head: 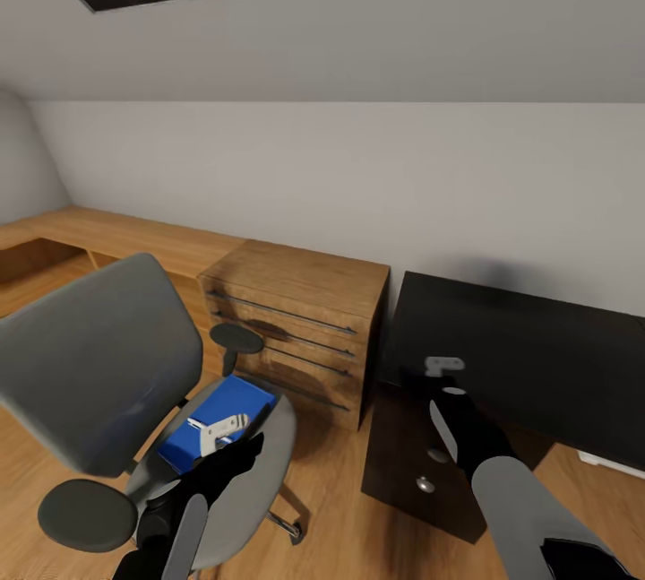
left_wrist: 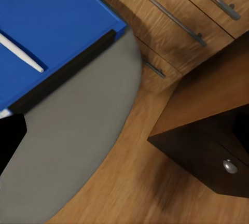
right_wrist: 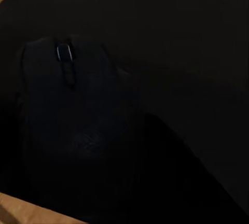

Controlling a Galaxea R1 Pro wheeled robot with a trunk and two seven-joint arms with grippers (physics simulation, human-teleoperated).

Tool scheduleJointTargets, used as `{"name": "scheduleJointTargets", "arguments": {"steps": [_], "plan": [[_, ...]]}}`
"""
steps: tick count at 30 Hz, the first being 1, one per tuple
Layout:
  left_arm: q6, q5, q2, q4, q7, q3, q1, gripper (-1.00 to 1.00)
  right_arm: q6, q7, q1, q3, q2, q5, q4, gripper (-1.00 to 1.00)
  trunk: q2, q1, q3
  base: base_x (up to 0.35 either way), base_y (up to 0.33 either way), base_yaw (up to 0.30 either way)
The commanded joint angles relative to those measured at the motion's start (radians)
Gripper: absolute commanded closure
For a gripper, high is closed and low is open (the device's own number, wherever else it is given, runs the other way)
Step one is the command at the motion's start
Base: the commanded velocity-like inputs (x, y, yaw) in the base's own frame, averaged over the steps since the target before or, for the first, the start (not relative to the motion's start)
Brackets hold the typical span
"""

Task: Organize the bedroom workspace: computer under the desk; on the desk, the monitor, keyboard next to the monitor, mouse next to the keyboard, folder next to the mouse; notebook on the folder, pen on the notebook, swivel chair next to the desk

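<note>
Blue against the grey seat, the folder (head: 218,423) lies on the swivel chair (head: 98,365) toward the backrest, with the left gripper (head: 218,433) hovering right over it; whether its fingers are spread or pressed together I cannot tell. From the left wrist view you also catch a thin white pen (left_wrist: 21,53) resting on the folder and its dark edge near the seat rim, beside the oak drawer unit (left_wrist: 181,11). Over the black desk (head: 537,356) near its left edge hangs the right gripper (head: 444,367), its state unclear, while the right wrist view alone reveals a dark mouse (right_wrist: 67,105) on the desktop.
</note>
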Motion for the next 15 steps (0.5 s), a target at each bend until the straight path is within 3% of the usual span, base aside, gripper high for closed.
{"name": "scheduleJointTargets", "arguments": {"steps": [1,7,15], "plan": [[0.004,0.01,-0.001,-0.001,0.007,0.001,-0.001,-1.0,0.006,0.002,0.0,-0.005,0.002,0.009,-0.002,1.0,-0.001,0.0,-0.001,0.0,0.0,0.141],[0.004,0.01,-0.002,-0.001,0.007,-0.001,0.0,-1.0,0.005,0.0,0.0,-0.005,0.002,0.008,-0.002,1.0,-0.001,0.0,-0.001,0.0,0.0,0.144],[0.004,0.01,-0.002,0.0,0.007,-0.003,-0.001,-1.0,0.005,0.0,0.0,-0.005,0.002,0.008,-0.002,1.0,-0.001,0.0,-0.001,0.0,0.0,0.018]]}}
